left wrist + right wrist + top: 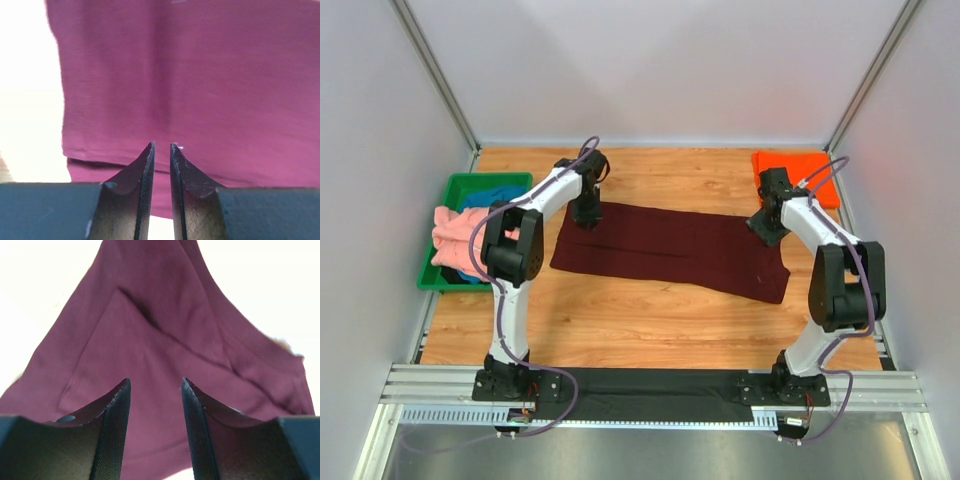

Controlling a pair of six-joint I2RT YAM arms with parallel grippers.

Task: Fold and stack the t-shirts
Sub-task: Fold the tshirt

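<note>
The maroon t-shirt [670, 250] lies as a long band across the middle of the counter [620, 320]; the left fingers [142, 170] are a narrow slit apart, pinching nothing, over its left end; the right fingers [115, 410] are partly open and empty over its right end; the orange t-shirt [795, 172] lies beyond that end.

Wood table [650, 320], maroon shirt [670, 250], orange shirt [798, 175], tray [470, 180]

Maroon shirt [200, 75], left gripper [162, 146].
Flat cloth filling frame, edge at lower left; jaws narrowly parted over it, nothing between.
</note>
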